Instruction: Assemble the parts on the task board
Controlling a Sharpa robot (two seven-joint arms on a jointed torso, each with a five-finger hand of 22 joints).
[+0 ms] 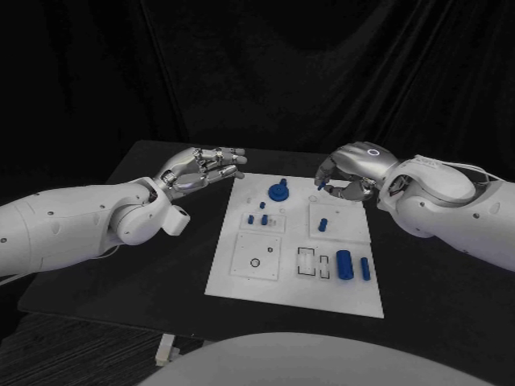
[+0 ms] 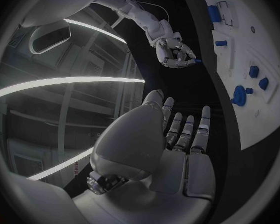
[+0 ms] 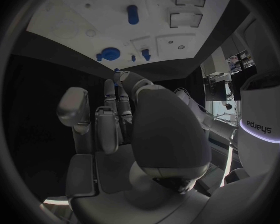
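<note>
From the head camera, the left hand (image 1: 199,170) is hovering empty, fingers apart, beside the task board (image 1: 236,273). The left wrist view is showing the right hand (image 2: 176,53) pinching a small blue part (image 2: 197,61) by the board's far edge.

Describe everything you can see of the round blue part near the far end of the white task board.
The round blue part looks like a matte plastic disc with a raised knob at its centre; a small tab seems to jut from its rim. It sits on the task board near the far edge, between the two hands, and neither touches it. In the left wrist view it shows the same stepped shape. Whether it sits in a recess cannot be told.
</note>
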